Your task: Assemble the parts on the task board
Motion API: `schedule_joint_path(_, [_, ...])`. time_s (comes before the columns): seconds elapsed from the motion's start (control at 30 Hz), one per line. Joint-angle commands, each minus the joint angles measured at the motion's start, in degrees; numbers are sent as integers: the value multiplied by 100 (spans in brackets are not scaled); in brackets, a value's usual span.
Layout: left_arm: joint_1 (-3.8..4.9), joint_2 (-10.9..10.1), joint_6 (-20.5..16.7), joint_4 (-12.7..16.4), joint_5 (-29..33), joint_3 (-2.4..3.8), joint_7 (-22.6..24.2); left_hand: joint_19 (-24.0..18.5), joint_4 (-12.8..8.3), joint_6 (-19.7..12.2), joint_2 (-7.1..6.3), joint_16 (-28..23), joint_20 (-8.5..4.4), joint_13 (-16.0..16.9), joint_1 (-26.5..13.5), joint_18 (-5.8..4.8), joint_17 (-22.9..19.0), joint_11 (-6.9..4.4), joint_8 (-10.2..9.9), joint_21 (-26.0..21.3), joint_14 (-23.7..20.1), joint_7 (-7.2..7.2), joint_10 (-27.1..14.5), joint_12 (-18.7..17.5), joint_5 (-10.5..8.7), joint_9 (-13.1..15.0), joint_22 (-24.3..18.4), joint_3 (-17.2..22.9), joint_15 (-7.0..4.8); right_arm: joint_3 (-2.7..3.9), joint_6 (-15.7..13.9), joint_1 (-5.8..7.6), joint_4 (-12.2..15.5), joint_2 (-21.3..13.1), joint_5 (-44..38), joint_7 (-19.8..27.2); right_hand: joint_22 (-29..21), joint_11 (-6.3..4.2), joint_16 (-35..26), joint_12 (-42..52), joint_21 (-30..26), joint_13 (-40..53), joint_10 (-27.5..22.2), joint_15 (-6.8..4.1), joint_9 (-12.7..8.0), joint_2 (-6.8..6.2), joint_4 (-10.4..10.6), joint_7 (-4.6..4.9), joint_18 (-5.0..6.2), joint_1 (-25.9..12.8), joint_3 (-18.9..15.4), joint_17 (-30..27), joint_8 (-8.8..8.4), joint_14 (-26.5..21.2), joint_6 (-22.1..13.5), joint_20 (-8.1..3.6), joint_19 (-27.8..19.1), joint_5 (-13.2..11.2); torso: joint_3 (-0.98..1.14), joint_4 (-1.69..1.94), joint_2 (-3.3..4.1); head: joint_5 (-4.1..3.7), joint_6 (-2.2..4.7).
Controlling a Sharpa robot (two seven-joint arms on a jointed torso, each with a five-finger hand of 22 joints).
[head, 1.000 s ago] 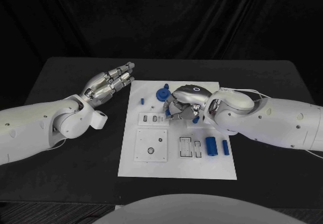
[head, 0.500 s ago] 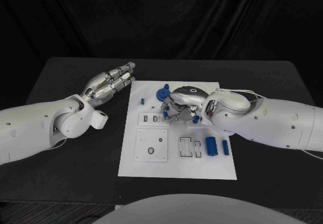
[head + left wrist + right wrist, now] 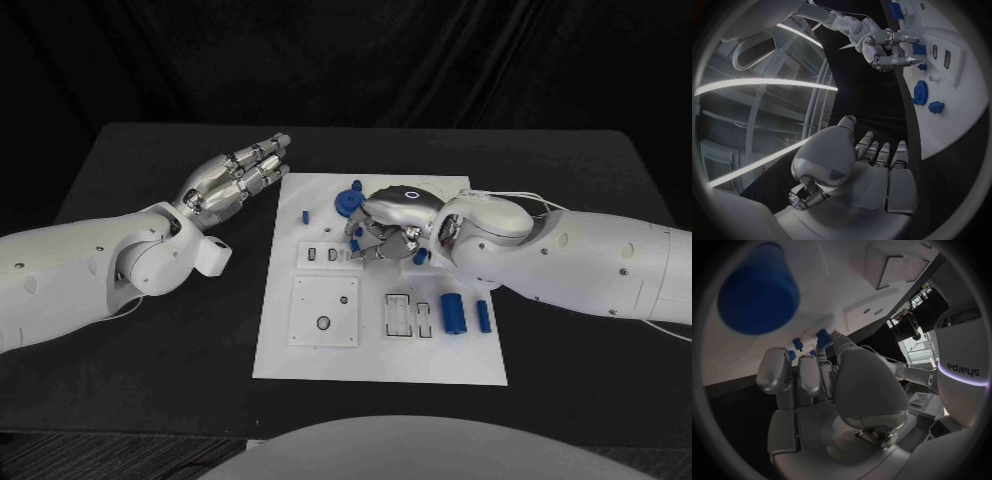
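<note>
Right hand (image 3: 387, 225) is down over the upper middle of the task board (image 3: 378, 350), fingers curled toward the plate; from my head camera I cannot tell whether they are clamped on anything, since the hand's own back covers whatever is beneath it. From the right wrist camera I see the fingertips (image 3: 823, 340) bunched close to a small blue part (image 3: 822, 335), with another small blue piece (image 3: 797, 343) just beside it, but whether there is contact I cannot say. Over on my other side, the left hand (image 3: 231, 178) hangs above the black table (image 3: 144, 380) just off the board's upper left corner, fingers straight and slightly spread, holding nothing. On the board I see a blue gear (image 3: 348, 203) near the top edge, right next to the right hand, and a small blue peg (image 3: 306, 215) to its left. Lower right of the board, a blue cylinder (image 3: 453, 311) and a narrower blue bar (image 3: 483, 316) lie side by side, close but apart, beside two rectangular slots (image 3: 408, 316). A square recessed plate (image 3: 325, 311) sits at the board's left.
</note>
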Motion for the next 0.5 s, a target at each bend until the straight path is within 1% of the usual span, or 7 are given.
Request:
schedule_joint_path(0.03, [-5,13,55,2,5,5,516,26,-35,33,16,-21,38,7,31,65,-6,1,14,37,-3,32,-7,-21,31,8,12,30,34,3,80,-23,-12,15,-35,-7,867,21,-45,-39,-40,-26,-23,28,-29,-28,-19,4,79,-53,-39,-18,-54,229,-88,34,-27,-64,1,3,1,3,0])
schedule_joint_path(0.17, [-5,15,48,-4,5,5,534,29,-38,36,16,-21,39,8,30,65,-6,1,15,40,-3,33,-6,-20,32,8,13,35,35,3,93,-30,-33,32,-35,-1,858,-7,-59,-60,-80,-52,-44,11,-69,-47,-38,20,89,-43,-45,-43,-131,219,-220,27,-39,-122,0,3,0,0,0])
schedule_joint_path(0.3, [-5,16,50,-9,5,5,534,31,-42,34,16,-21,40,8,29,66,-6,1,15,41,-3,34,-5,-19,34,8,13,41,35,3,129,-38,-53,46,-35,-8,847,-30,-83,-94,-135,-95,-75,-7,-158,-70,-44,15,97,-53,-62,-84,-275,204,-465,12,-55,-218,-1,-1,-1,3,0])
schedule_joint_path(0.37, [-5,17,53,-11,5,5,530,31,-42,34,16,-21,40,8,29,66,-6,1,15,41,-3,34,-5,-19,34,8,13,41,35,3,152,-41,-60,52,-35,-17,842,-38,-96,-135,-163,-147,-105,-13,-244,-74,-49,4,100,-54,-74,-112,-426,195,-667,5,-61,-292,-2,2,2,0,0])
schedule_joint_path(0.43, [-5,17,56,-13,5,5,525,31,-42,34,16,-21,40,8,29,66,-6,1,15,41,-3,34,-5,-19,34,8,13,41,35,3,165,-42,-65,56,-50,-21,840,-39,-100,-141,-171,-155,-109,-14,-252,-75,-50,3,101,-56,-77,-118,-439,194,-681,5,-62,-302,-1,2,0,4,0])
schedule_joint_path(0.5, [-5,17,60,-15,5,5,516,31,-42,34,16,-21,40,8,29,66,-6,1,15,41,-3,34,-5,-19,34,8,13,41,35,3,176,-43,-67,56,-86,-28,839,-43,-102,-167,-181,-188,-127,-16,-289,-81,-47,-4,102,-67,-92,-127,-495,191,-743,2,-64,-351,-1,2,-2,7,0])
